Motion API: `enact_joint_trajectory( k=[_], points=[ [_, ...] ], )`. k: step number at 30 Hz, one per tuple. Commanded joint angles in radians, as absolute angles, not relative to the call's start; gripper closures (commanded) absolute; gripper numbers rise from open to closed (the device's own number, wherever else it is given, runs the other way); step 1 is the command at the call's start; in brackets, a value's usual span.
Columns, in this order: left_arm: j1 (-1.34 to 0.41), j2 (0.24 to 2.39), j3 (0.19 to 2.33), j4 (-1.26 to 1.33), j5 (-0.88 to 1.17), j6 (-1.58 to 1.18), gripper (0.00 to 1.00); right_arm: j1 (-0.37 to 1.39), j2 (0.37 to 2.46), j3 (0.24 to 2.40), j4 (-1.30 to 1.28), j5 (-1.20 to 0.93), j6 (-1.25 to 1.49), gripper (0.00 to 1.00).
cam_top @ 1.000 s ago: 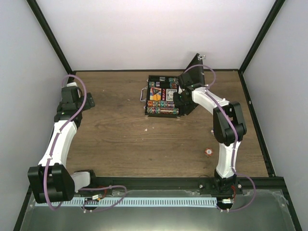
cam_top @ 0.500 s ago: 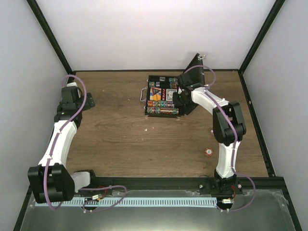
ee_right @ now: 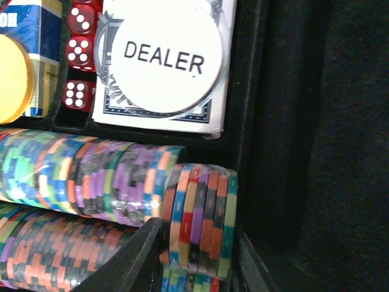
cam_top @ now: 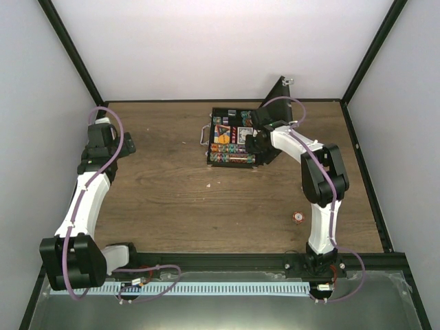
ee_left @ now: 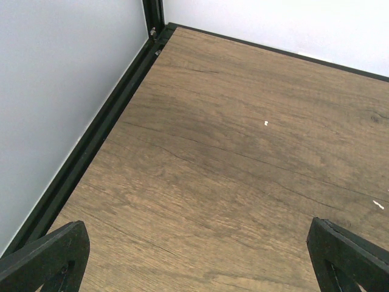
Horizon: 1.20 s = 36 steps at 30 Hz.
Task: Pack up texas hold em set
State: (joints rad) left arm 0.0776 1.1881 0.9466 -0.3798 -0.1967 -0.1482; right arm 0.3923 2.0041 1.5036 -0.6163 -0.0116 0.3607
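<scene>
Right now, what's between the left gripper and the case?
Nothing but bare wooden table. The top view shows it: the open left gripper hangs far to the left of the case.

Brown wood-grain tabletop (cam_top: 172, 196) fills a booth closed in by plain white walls (cam_top: 206, 48) on the left, far and right sides. Black frame posts (cam_top: 72, 55) rise from the two far corners. A black rail (cam_top: 234, 260) runs along the near edge, with a white slotted strip (cam_top: 227, 289) just nearer. A pale speck (cam_top: 208, 185) lies left of centre on the boards.
</scene>
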Motion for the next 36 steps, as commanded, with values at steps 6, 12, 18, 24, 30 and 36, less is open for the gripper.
enact_joint_trajectory(
  k=[6,12,18,24,30,36],
  points=[
    [0.074,1.183,0.943,-0.373,-0.191,-0.138,0.00,0.417,1.996,1.545,-0.662,0.007,0.347,0.50],
    [0.074,1.184,0.943,-0.373,-0.190,-0.138,0.00,0.418,1.955,1.588,-0.689,0.051,0.341,0.43],
    [0.074,1.186,0.944,-0.373,-0.187,-0.138,0.00,0.417,1.946,1.598,-0.657,0.080,0.328,0.49],
    [0.074,1.186,0.944,-0.372,-0.188,-0.138,0.00,0.417,2.001,1.612,-0.646,0.022,0.333,0.77],
    [0.074,1.188,0.945,-0.372,-0.187,-0.137,0.00,0.417,2.031,1.589,-0.655,0.042,0.334,0.87],
    [0.074,1.189,0.944,-0.373,-0.184,-0.138,0.00,0.417,2.047,1.509,-0.627,0.088,0.351,0.89]
  ],
)
